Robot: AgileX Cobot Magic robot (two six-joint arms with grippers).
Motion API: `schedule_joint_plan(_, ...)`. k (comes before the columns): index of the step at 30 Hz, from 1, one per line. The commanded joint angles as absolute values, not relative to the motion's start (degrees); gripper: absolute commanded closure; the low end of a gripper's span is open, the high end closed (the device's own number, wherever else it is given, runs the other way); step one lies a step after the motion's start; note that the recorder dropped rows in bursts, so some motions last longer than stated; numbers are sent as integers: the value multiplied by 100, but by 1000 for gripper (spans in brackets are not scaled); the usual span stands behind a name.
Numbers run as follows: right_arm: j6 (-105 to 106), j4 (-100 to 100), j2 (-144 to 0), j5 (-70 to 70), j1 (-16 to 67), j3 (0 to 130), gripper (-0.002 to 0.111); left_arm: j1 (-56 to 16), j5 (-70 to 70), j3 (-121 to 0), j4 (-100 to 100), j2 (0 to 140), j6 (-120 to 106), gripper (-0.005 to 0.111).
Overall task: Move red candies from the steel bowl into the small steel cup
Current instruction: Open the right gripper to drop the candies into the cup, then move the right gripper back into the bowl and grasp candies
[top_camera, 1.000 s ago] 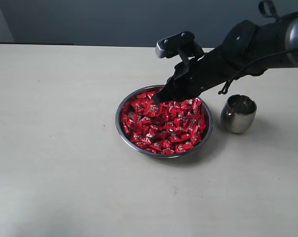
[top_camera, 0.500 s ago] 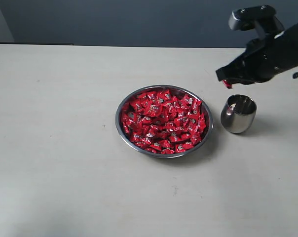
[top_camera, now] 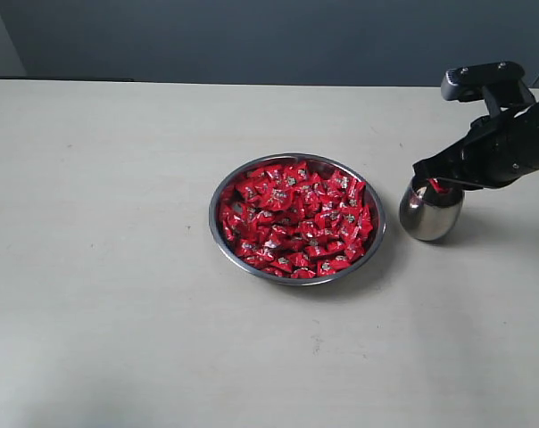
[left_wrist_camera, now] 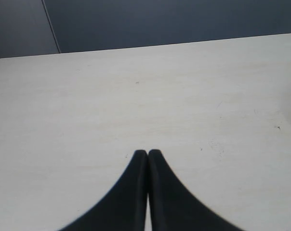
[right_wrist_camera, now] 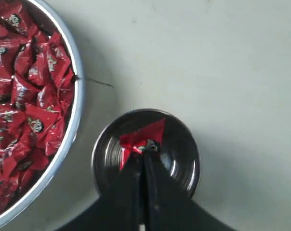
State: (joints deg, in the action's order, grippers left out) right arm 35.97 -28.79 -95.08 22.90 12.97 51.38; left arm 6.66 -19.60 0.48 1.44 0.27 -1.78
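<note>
The steel bowl [top_camera: 225, 234] sits mid-table, heaped with red candies [top_camera: 296, 218]; its rim [right_wrist_camera: 74, 120] and more red candies [right_wrist_camera: 25, 106] show in the right wrist view. The small steel cup [top_camera: 427, 218] stands just right of the bowl. My right gripper [top_camera: 427, 183] hovers right over the cup's mouth, shut on one red candy [right_wrist_camera: 144, 137] that hangs above the cup's [right_wrist_camera: 184, 159] dark inside. My left gripper [left_wrist_camera: 147, 153] is shut with nothing in it, above bare tabletop, and does not show in the exterior view.
The pale table [top_camera: 118, 267] stretches to a dark wall [top_camera: 252, 36] at the back. Open tabletop lies left of and in front of the bowl.
My right gripper lifted out of the bowl with a red candy, swung right and came down over the cup's mouth. The left gripper has stayed shut and still.
</note>
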Motion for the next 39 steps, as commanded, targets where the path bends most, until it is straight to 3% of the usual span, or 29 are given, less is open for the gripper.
schedule_joint_plan(1,3605,-2869,-9557,2048,1262,5110,109,620,-1930,0,155,0,-168,106)
schedule_joint_plan(7,3605,-2847,-9557,2049,1262,5110,108,620,-1930,0,155,0,-168,106)
schedule_joint_plan(15,3605,-2729,-9557,2057,1262,5110,78,620,-1930,0,155,0,-168,106)
schedule_joint_plan(28,3605,-3192,-8966,2888,1262,5297,78,620,-1930,0,155,0,-168,106)
schedule_joint_plan(39,2951,-3497,-6685,4578,1262,4686,83,620,-1930,0,155,0,-168,106)
